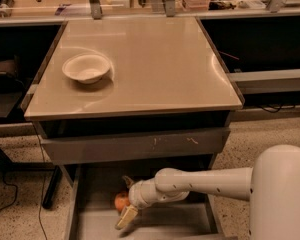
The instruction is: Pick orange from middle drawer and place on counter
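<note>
camera view: tool (125, 201) low at orange (119, 202)

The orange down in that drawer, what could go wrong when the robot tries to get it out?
The orange is round and lies on the open drawer's flat floor, so the gripper right by it might nudge it and make it roll away. Lifting out, the arm might bump the scratched drawer front just above. On the counter, it could roll towards the edge.
</note>
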You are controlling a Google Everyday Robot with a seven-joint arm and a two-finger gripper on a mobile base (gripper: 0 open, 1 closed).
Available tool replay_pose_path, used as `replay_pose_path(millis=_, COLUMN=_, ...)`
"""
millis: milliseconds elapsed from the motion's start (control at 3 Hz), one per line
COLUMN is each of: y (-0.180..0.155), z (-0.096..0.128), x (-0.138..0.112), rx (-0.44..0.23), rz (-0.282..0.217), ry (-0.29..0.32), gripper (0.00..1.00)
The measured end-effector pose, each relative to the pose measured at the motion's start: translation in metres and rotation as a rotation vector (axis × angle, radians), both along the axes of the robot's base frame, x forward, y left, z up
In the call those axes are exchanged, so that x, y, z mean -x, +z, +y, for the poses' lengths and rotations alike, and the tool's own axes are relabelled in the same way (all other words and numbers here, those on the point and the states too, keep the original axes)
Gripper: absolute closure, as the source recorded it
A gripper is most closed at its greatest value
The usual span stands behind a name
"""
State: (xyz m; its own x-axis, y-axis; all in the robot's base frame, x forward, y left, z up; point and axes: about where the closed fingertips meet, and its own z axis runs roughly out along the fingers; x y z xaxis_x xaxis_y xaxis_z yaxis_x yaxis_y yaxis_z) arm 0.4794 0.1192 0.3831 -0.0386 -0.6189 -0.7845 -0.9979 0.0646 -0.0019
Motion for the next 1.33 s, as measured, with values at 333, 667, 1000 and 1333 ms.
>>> replay_pose_path(millis=333, y=0.000, z=0.000, x=0.000, rx=0.000, rz=0.000, ry=0.000, gripper=0.16)
replay_pose_path(millis=667, y=0.000, z=0.000, x=0.000, rx=0.000, rz=0.000, ry=0.000, gripper=0.40)
replay_pose_path(millis=1000, y=0.000, z=0.000, x=0.000, rx=0.000, rz=0.000, ry=0.000, gripper=0.64)
replay_pose_path(millis=1333, y=0.014, z=-0.004, x=0.004, rx=-0.016, rz=-0.006, ry=-0.022, gripper=0.87)
